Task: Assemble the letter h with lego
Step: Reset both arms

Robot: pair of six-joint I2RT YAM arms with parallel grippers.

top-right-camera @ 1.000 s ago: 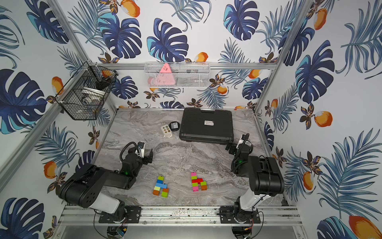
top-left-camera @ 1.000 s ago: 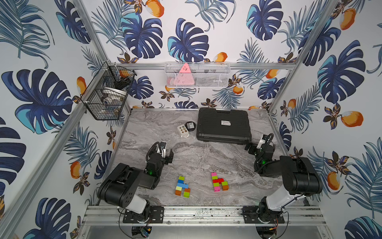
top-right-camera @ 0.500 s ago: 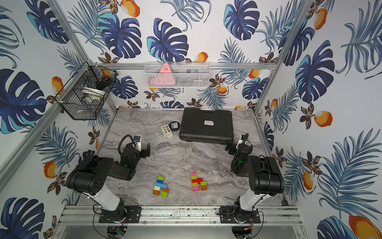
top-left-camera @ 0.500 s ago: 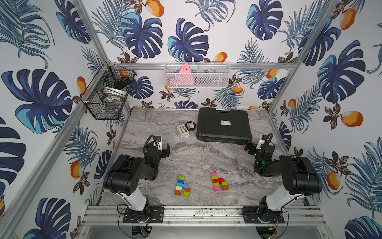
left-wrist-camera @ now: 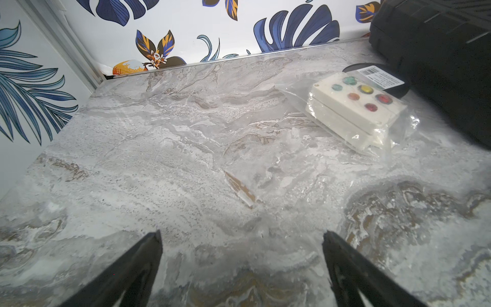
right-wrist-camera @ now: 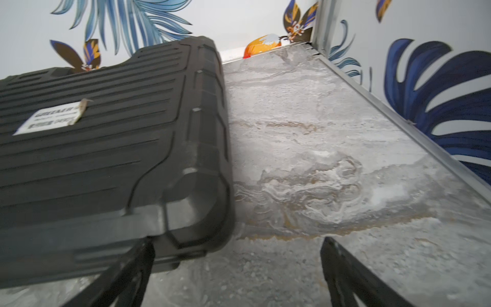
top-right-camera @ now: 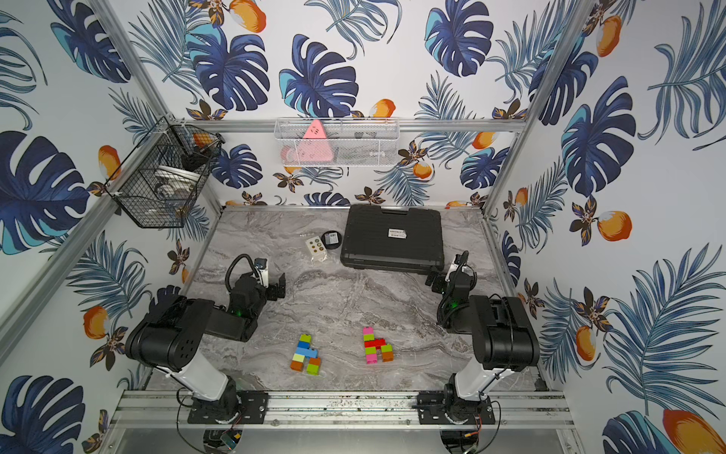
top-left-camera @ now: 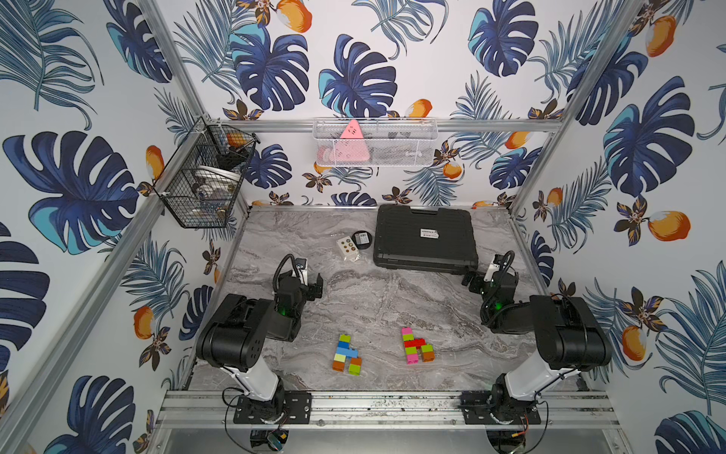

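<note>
Near the front edge of the bench (top-left-camera: 393, 298) lie a blue-green-orange studded lego build (top-left-camera: 345, 355) and a pink-red-green lego build (top-left-camera: 416, 346), each reading as an h; I judge assembly done. My left gripper (left-wrist-camera: 240, 236) and right gripper (right-wrist-camera: 236, 244) hang empty, fingers spread. The ribbed black plastic case (top-left-camera: 424, 239) crowds the right one, so any retreat needs care.

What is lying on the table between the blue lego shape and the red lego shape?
Nothing. Between the blue lego shape and the red lego shape there is only bare table, as both top views show.
</note>
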